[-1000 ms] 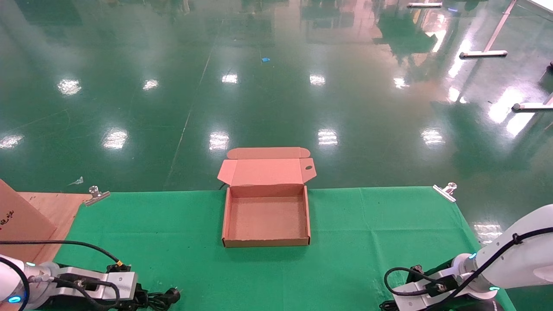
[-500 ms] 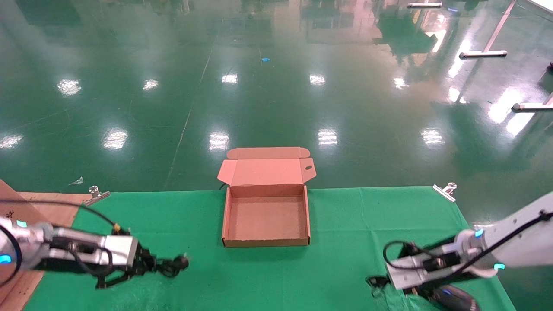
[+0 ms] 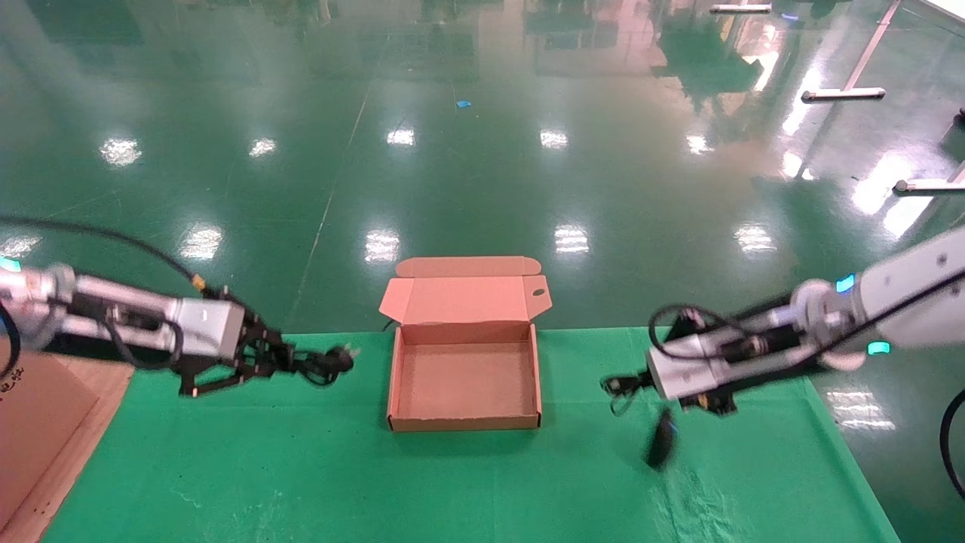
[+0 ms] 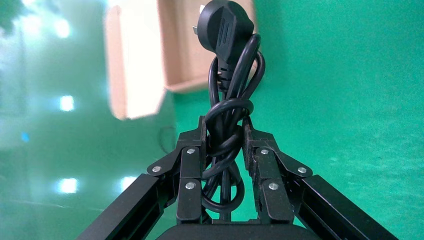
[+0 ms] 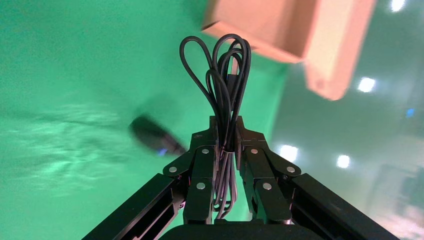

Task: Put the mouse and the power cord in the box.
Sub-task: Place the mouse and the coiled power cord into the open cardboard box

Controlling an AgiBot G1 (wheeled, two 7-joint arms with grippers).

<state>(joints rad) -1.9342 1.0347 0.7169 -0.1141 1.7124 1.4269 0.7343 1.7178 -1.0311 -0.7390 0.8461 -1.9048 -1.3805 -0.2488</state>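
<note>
The box [image 3: 465, 424] sits open at the middle back of the green table, lid [image 3: 465, 299] folded away from me and nothing inside. To its left, my left gripper [image 3: 290, 363] hangs above the cloth, shut on the looped power cord [image 3: 326, 366], whose plug points at the box. The left wrist view shows the fingers clamped on the power cord [image 4: 227, 100] with the box [image 4: 182, 55] beyond. Right of the box, my right gripper [image 3: 639, 383] is shut on the mouse's bundled wire [image 5: 220, 75]. The mouse [image 3: 662, 440] dangles below it, clear of the cloth, and appears blurred as the mouse [image 5: 152, 136].
The green cloth table [image 3: 452, 490] ends just behind the box, with glossy green floor beyond. A large brown carton [image 3: 30, 411] on a wooden board stands at the left edge. The cloth's right edge runs close to the right arm.
Both arms have risen from the table's front edge and swung up toward the box. The left carries the power cord off the cloth; the right has lifted the mouse by its wire.
</note>
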